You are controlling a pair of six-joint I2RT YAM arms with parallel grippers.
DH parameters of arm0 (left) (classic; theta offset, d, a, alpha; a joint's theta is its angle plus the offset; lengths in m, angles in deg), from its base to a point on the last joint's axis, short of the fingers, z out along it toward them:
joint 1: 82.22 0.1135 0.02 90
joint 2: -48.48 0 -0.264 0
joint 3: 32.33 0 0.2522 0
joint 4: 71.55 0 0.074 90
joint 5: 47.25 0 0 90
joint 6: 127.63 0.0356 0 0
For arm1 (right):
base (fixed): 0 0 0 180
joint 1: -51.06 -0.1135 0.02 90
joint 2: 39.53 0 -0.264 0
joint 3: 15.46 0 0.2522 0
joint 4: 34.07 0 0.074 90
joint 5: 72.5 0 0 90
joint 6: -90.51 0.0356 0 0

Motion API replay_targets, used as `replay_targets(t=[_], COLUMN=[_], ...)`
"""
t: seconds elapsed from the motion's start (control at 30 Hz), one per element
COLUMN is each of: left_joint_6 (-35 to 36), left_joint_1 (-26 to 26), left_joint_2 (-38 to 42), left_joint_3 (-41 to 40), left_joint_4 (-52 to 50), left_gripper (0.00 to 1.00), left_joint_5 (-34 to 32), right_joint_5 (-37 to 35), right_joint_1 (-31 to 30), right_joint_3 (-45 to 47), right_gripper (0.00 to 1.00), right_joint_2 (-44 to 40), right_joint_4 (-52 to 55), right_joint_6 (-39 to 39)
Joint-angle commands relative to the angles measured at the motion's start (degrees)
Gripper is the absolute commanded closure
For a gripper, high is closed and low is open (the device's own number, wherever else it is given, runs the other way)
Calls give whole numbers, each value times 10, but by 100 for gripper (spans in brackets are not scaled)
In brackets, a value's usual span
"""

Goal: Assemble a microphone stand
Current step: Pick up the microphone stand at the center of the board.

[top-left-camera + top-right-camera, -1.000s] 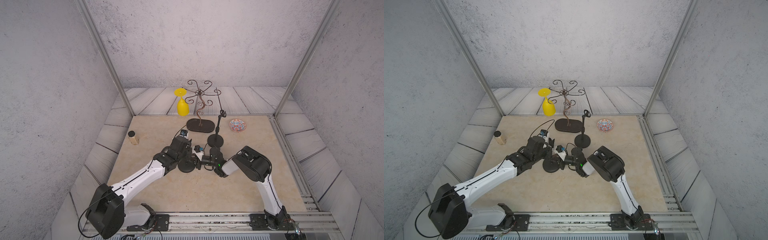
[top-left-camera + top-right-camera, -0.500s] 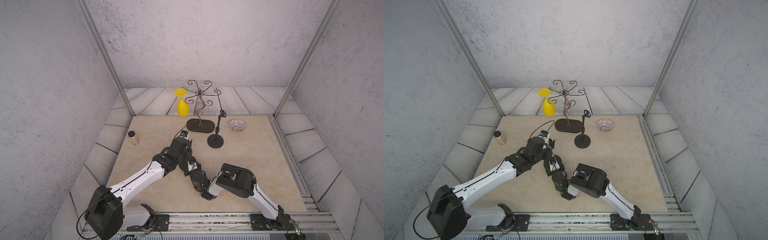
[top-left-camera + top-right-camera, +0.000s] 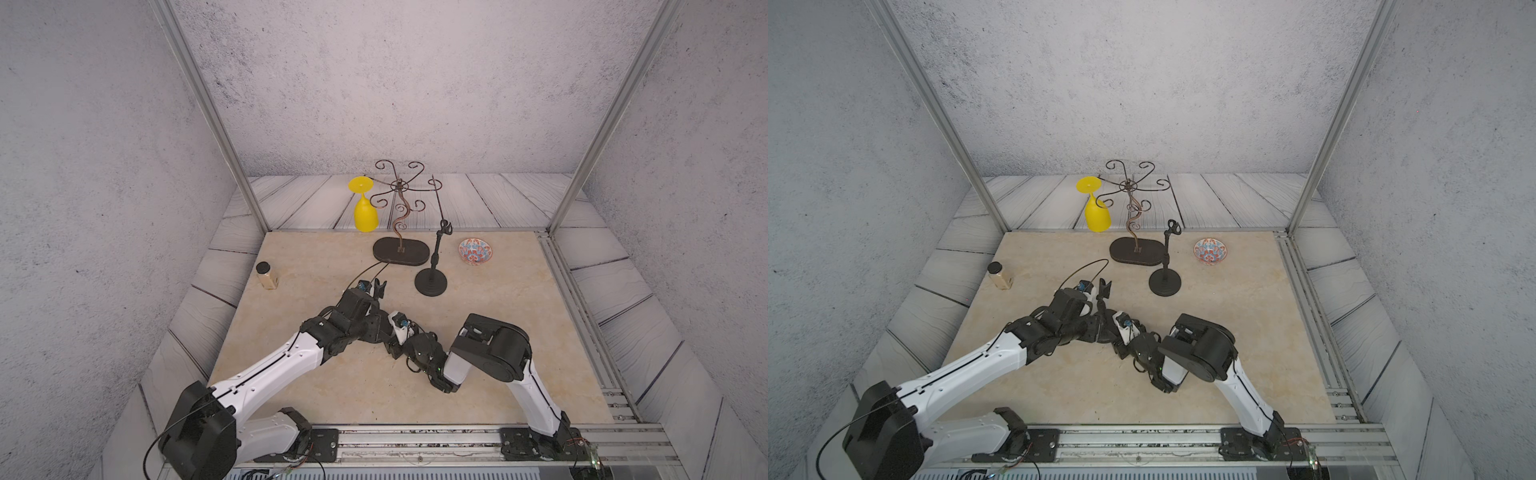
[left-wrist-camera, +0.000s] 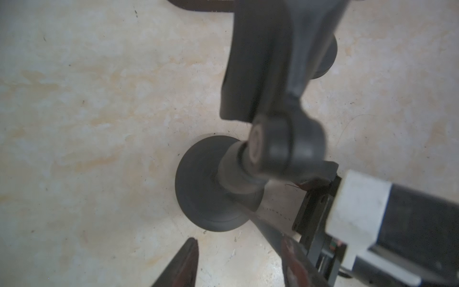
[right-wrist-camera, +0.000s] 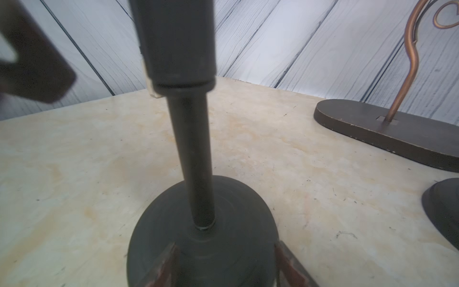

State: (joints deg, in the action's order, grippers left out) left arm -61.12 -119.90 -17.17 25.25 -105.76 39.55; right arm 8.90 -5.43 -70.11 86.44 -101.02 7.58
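- Item, microphone stand [image 5: 196, 198]: pole [image 5: 188, 129] upright, seated in the centre of the round base [image 5: 236, 206]; clip [image 4: 258, 62] fitted at the pole top
- State, left gripper [image 4: 219, 227]: jaws set wide, holding nothing; the base lies just ahead of its fingertips
- State, right gripper [image 5: 226, 248]: jaws apart, one finger on each side of the pole foot, clear of the pole; contact with the base cannot be told
- Progress: judged assembled, standing unaided between both grippers
- Remaining: withdraw both arms without knocking the pole; a second stand [image 3: 432, 270] stands beyond them, apart
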Motion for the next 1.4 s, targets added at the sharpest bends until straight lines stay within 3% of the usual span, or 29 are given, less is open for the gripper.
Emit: replay_targets(t=[0.0, 0.17, 0.33, 0.57, 0.83, 1.17, 1.23, 1.37], left_joint_6=[-32, -71, -102, -149, -208, -257, -265, -288], left_joint_1=[1, 6, 19, 46, 103, 150, 156, 167], left_joint_2=[69, 184, 241, 290, 307, 313, 310, 288], left_joint_3=[-18, -48, -56, -63, -82, -114, -113, -107], left_joint_4=[-6, -27, -73, -101, -91, -63, -59, -35], left_gripper=[41, 40, 39, 38, 37, 37, 37, 35], left_joint_5=[6, 2, 20, 57, 146, 222, 235, 265], right_joint_5=[126, 254, 318, 323, 296, 266, 267, 274], right_joint_1=[26, 77, 90, 92, 92, 93, 94, 97], right_joint_3=[23, 37, -41, -90, -142, -166, -166, -183], right_gripper=[38, 39, 41, 44, 53, 86, 93, 96], right_joint_2=[-51, -107, -169, -146, -110, -94, -116, -194], right_joint_4=[4, 55, 325, 359, 359, 358, 376, 472], right_joint_6=[49, 126, 105, 91, 76, 70, 70, 62])
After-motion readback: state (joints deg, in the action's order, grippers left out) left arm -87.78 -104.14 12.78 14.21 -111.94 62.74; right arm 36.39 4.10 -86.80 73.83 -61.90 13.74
